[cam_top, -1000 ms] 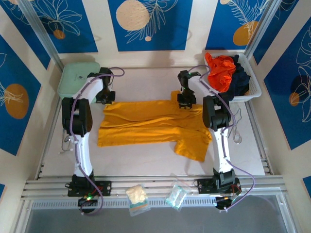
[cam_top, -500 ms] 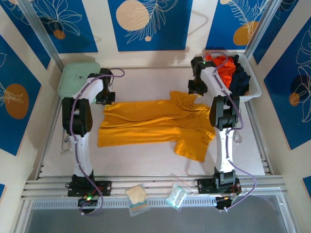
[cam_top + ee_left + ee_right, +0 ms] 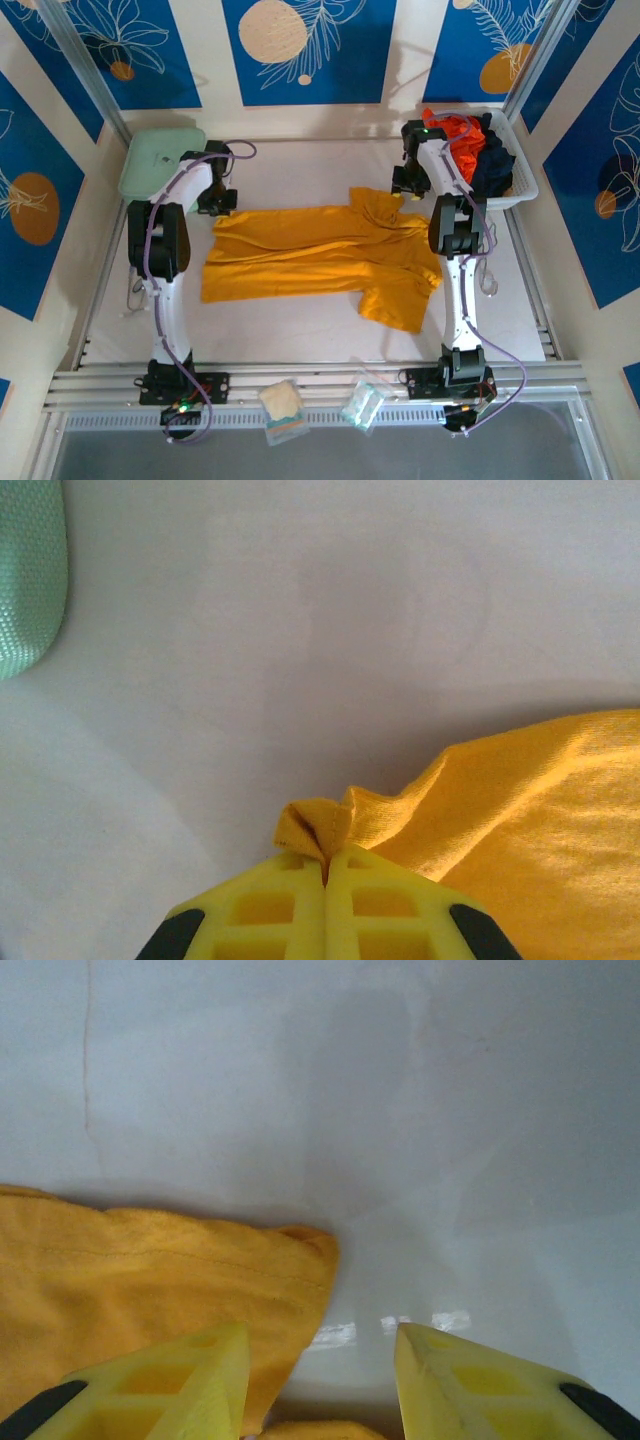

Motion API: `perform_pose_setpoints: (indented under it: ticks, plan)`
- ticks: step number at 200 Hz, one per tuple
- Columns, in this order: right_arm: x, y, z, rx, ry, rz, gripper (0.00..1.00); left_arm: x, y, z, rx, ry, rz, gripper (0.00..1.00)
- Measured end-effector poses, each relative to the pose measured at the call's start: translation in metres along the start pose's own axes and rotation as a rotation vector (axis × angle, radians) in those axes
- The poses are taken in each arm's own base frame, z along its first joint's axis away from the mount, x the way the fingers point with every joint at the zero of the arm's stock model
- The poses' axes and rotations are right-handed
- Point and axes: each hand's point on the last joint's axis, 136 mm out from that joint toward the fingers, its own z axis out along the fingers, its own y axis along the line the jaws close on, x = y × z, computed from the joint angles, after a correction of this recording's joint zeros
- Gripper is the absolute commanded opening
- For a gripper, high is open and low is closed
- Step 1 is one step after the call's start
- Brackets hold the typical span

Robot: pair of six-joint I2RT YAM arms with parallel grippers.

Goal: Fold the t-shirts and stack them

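Item: golden-yellow t-shirt (image 3: 320,250), one of three. It lay spread across the middle of the desk (image 3: 300,165), long axis running left to right. The left half lay fairly flat with a long crease along its length. The right half was rumpled, bunched at the far right corner, with a flap trailing toward the near edge. The cloth was soft, matte and plain, with a stitched hem visible in the right wrist view. Left end effector (image 3: 325,865): clenched on the far left corner of the shirt, a small peak of cloth pinched between its tips. Right end effector (image 3: 320,1345): released, jaws apart over the far right corner, with nothing between them (the hem edge sat just beside its left finger). Step judged to be in hand: squaring the shirt out before the fold. It would probably go best if the left pinch held firm while the right end effector came down on the bunched corner and took a single layer at the hem. Both could then draw apart evenly to take out the rumple. A grab through two layers would likely lock the wrinkle in. Companion items: orange-red t-shirt (image 3: 455,135) and navy t-shirt (image 3: 492,160), heaped unfolded in the white basket (image 3: 522,190) at the far right, well apart from the left arm.
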Motion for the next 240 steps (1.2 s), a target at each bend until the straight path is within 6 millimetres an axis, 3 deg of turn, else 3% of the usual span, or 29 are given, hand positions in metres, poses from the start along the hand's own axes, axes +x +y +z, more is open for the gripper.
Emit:
perform_pose_setpoints:
  ticks: [34,66,107,158,214,240]
  plan:
    - [0.0,0.005,0.004,-0.017,0.004,-0.003,0.42,0.0,0.0,0.0,0.0,-0.002,0.0,0.0]
    - [0.005,0.003,0.028,-0.001,0.045,-0.001,0.4,0.0,0.0,0.001,0.0,0.0,0.0,0.0]
    - [0.001,0.003,0.026,-0.002,0.033,0.013,0.35,0.0,0.0,0.001,0.0,-0.001,0.0,0.0]
    - [0.001,-0.004,0.026,0.015,0.037,0.032,0.0,-0.001,0.0,0.001,0.001,-0.005,0.0,0.0]
    - [-0.001,0.007,0.023,-0.013,0.028,0.02,0.0,-0.004,-0.007,-0.001,0.017,-0.02,0.002,0.0]
    - [0.003,0.017,-0.001,-0.022,0.0,-0.008,0.0,-0.012,-0.025,-0.026,0.03,-0.06,0.035,0.0]
